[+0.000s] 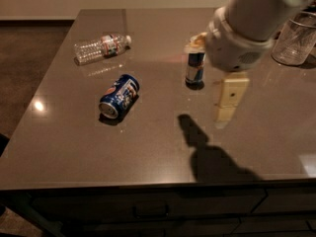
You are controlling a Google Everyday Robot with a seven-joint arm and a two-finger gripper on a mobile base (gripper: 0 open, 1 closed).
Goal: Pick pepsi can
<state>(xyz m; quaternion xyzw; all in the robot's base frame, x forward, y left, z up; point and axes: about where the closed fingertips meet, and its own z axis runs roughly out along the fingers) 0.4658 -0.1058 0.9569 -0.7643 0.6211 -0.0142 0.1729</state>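
The pepsi can is a short blue can with white and red marks. It lies on its side on the brown table, left of centre, silver end toward the front left. My gripper hangs from the white arm above the table, well to the right of the can and not touching it. Its shadow falls on the table in front of it.
A taller slim blue-and-silver can stands upright behind the gripper, partly covered by the arm. A clear plastic bottle lies at the back left. A glass jar stands at the far right. The table's front edge is near.
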